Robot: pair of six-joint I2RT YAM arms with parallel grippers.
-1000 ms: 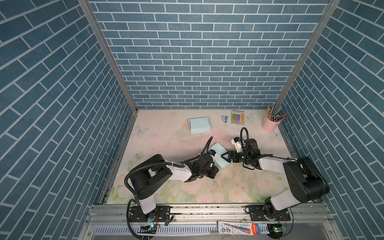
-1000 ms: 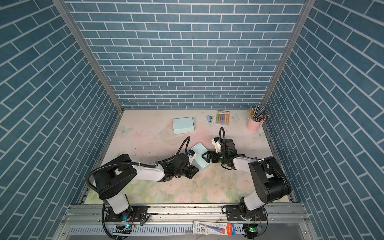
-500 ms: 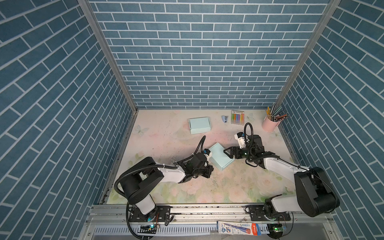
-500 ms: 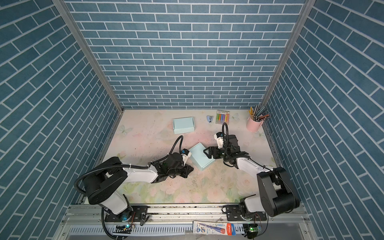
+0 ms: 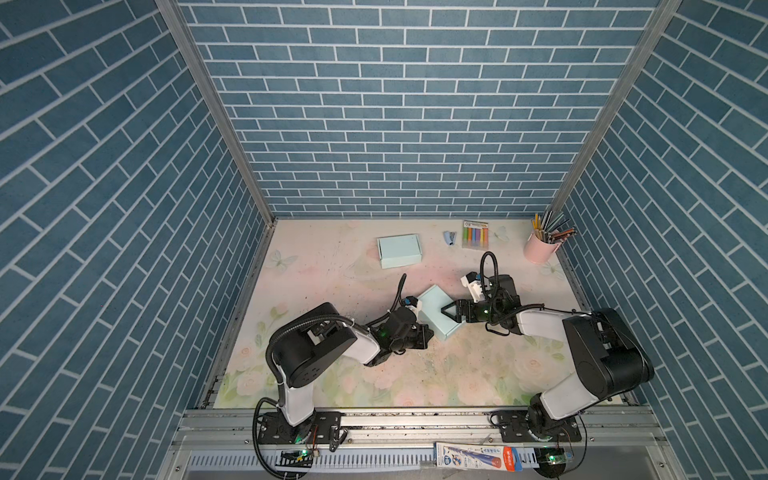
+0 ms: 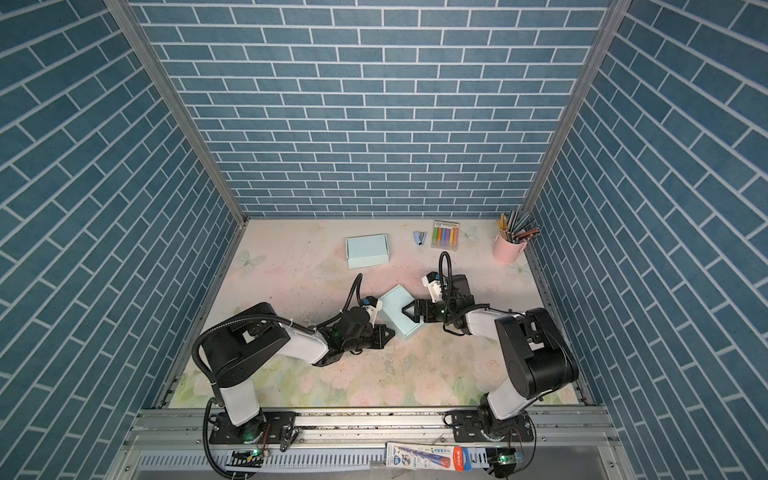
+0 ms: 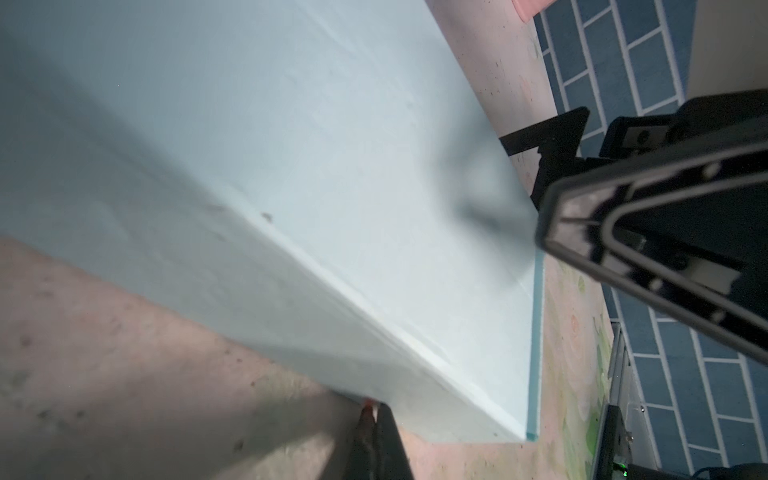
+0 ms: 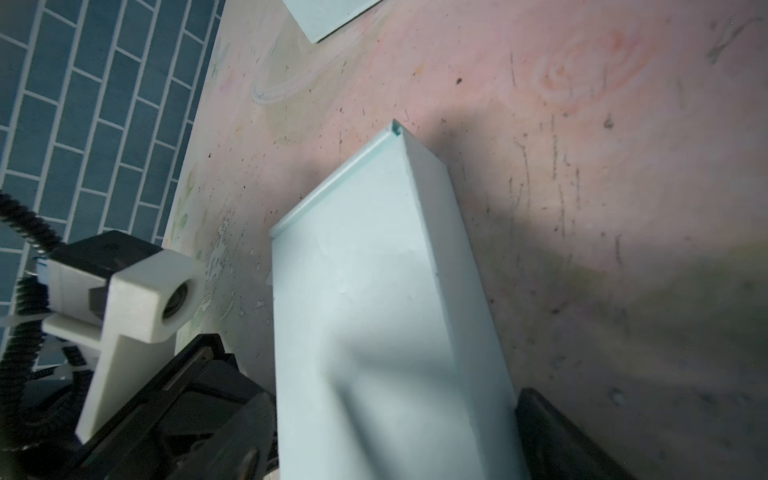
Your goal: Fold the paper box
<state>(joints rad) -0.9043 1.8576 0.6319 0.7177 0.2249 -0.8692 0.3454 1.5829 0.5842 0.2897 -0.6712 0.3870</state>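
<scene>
Flanking the pale blue paper box (image 5: 432, 305) on the floral table (image 5: 332, 266): left gripper (image 5: 428, 334), jaws closed; right gripper (image 5: 451, 311), jaws wide open.

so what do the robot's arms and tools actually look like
The left arm and right arm have white links, bulky black joints and black ribbed cables. The left tool and right tool are black, triangular in outline, each beside a white camera mount.

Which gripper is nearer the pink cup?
Right. The right gripper reaches over the paper box side facing the pink cup; the left gripper sits at the box's opposite side.
</scene>
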